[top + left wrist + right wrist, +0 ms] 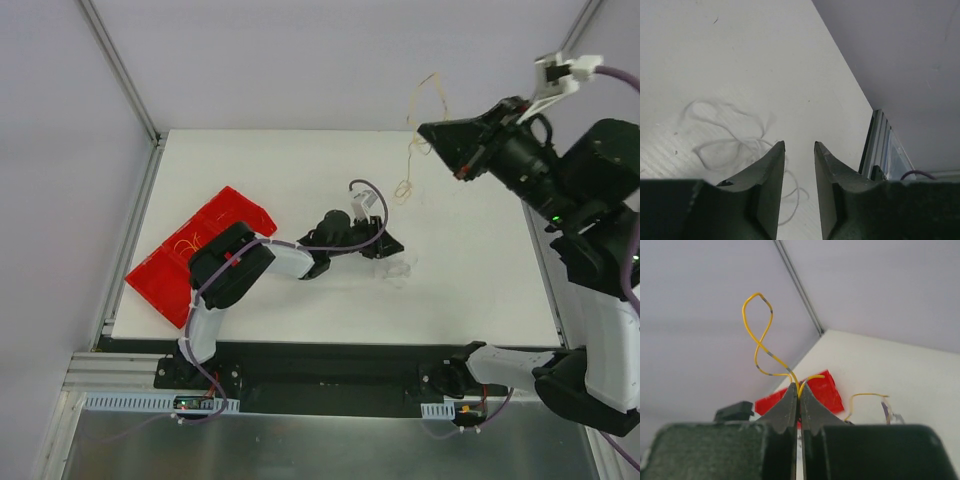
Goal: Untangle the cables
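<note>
My right gripper (pixel 424 131) is raised above the table's far right part and shut on a thin yellow cable (pixel 408 160). The cable loops above the fingers and hangs down in the air. In the right wrist view the yellow cable (pixel 760 335) curls up out of the closed fingertips of the gripper (pixel 799 388). My left gripper (pixel 393 246) is low over the middle of the table, open and empty. A whitish cable (pixel 730 145) lies in loose loops on the table under and just in front of the left gripper (pixel 799 145). It shows faintly in the top view (pixel 395 270).
A red tray (pixel 165 275) lies at the table's left edge, with thin orange-yellow strands (pixel 186 241) in it. It also shows in the right wrist view (pixel 827 390). The table's right edge and a metal rail (pixel 875 145) are close beyond the left gripper.
</note>
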{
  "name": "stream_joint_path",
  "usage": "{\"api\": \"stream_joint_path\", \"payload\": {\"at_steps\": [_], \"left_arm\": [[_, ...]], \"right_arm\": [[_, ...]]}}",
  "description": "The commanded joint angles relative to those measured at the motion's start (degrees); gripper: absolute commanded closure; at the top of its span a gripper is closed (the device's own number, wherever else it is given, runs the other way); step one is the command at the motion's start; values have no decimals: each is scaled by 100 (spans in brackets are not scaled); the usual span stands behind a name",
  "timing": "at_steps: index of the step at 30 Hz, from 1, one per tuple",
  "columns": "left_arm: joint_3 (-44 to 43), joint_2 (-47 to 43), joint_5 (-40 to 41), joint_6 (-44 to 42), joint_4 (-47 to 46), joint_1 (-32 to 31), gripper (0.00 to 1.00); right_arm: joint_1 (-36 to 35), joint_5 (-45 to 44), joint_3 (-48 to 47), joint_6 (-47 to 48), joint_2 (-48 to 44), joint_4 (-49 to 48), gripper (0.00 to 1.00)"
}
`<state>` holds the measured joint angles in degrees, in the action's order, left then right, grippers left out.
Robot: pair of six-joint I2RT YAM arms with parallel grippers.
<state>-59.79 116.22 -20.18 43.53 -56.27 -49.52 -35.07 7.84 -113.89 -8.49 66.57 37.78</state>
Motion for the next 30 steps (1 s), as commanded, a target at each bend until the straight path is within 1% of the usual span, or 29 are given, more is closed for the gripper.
{"api": "stream_joint_path", "payload": {"at_steps": [1,2,3,4,5,7,9,11,15,18,21,23,26,28,30], "left_arm": [[-858,233,103,419,407,56,77],[-981,338,111,524,485,100,83],[-1069,383,163,595,738,152,86],[-1183,383,164,613,1132,188,86],[-1245,323,103,578,1379,249,84],[-1019,-89,181,281,1627,354,76],[-501,-747,427,-237,1908,407,72],[-44,-1450,524,-511,2234,548,63],[932,-2909,244,-704,2497,750,43],[1285,-4095,243,-1047,3400,759,34],[1295,-5238,655,-1556,4813,786,23],[1120,-5976,1006,-1969,5876,847,17],[847,-6725,1393,-2339,7100,917,11],[715,-7156,1727,-2384,7672,944,9],[705,-7551,1799,-2297,8060,944,7]], "right_arm": [[35,-370,-1485,128,242,97,100],[35,-362,-1714,172,295,98,100],[35,-414,-1786,198,296,28,99],[27,-501,-1734,216,261,-68,100],[35,-563,-1664,242,226,-156,100],[35,-599,-1357,286,147,-227,100],[35,-538,-840,313,-20,-376,100],[35,-503,-234,313,-205,-578,100],[26,-398,935,129,-626,-938,100],[9,-12,1639,-196,-733,-1106,100],[-183,271,2412,-469,-742,-1395,99],[-516,131,3053,-574,-785,-1623,99],[-1036,121,4239,-776,-760,-2430,100],[-1221,122,4890,-960,-532,-2818,100],[-1292,227,5435,-1206,-190,-3310,100]]}}
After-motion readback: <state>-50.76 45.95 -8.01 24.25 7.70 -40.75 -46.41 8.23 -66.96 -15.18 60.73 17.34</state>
